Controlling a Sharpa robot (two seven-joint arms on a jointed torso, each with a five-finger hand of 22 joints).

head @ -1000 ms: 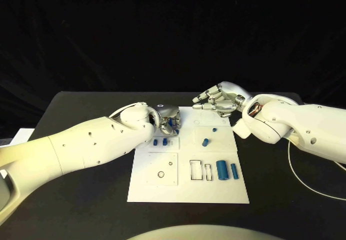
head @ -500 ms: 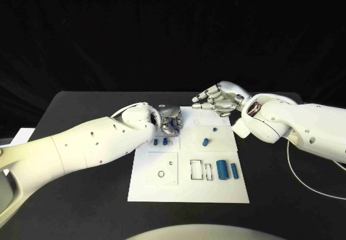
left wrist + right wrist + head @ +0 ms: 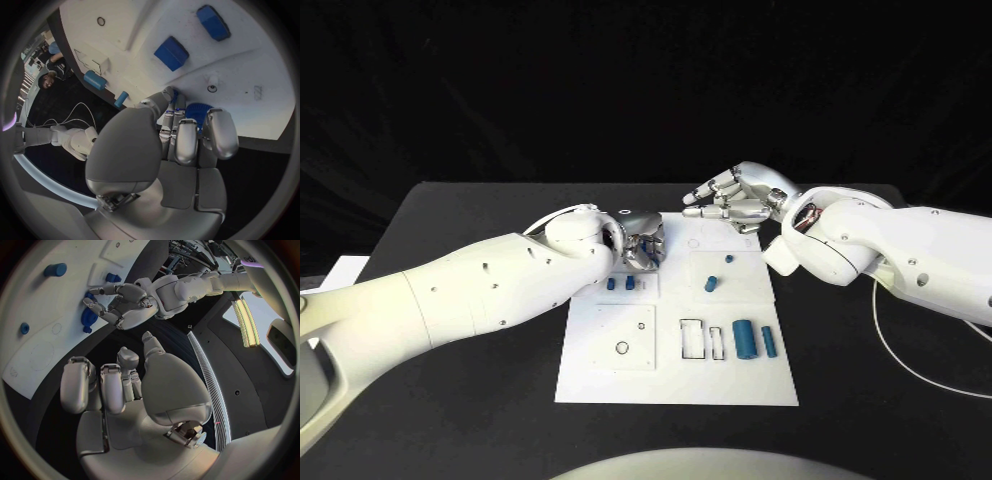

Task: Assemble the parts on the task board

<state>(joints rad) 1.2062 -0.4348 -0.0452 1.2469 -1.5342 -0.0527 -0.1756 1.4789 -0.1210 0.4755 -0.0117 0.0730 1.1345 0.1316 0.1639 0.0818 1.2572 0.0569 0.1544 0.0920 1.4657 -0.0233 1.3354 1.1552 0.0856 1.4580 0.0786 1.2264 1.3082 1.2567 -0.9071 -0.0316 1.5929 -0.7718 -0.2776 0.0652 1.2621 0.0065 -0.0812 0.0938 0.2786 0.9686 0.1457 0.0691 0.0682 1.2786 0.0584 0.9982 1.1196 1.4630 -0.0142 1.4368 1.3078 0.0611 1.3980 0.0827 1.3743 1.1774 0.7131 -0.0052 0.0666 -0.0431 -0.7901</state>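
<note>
On the table: black table (image 3: 473,215) carries the white task board (image 3: 678,375) at its middle.
Left hand: left hand (image 3: 640,244) sits low over the board's far left corner, fingers curled in.
Left hand, wrist view: its fingers (image 3: 186,142) close on a round blue part (image 3: 199,111) at their tips, right against the board; the head view shows that part between the fingers.
Left hand, right wrist view: seen from the far side, blue shows between its fingertips (image 3: 89,304).
Right hand: right hand (image 3: 736,204) hovers above the board's far right edge, fingers bent and a little apart, holding nothing; the right wrist view shows them (image 3: 111,386) clear of the board.
Parts, head view: two small blue blocks (image 3: 620,284) just beside the left hand, a blue peg (image 3: 713,284) mid-board, two blue cylinders (image 3: 751,342) lying side by side near the right edge.
Parts, left wrist view: the blocks (image 3: 171,52) lie flat in shallow recesses, apart from each other.
</note>
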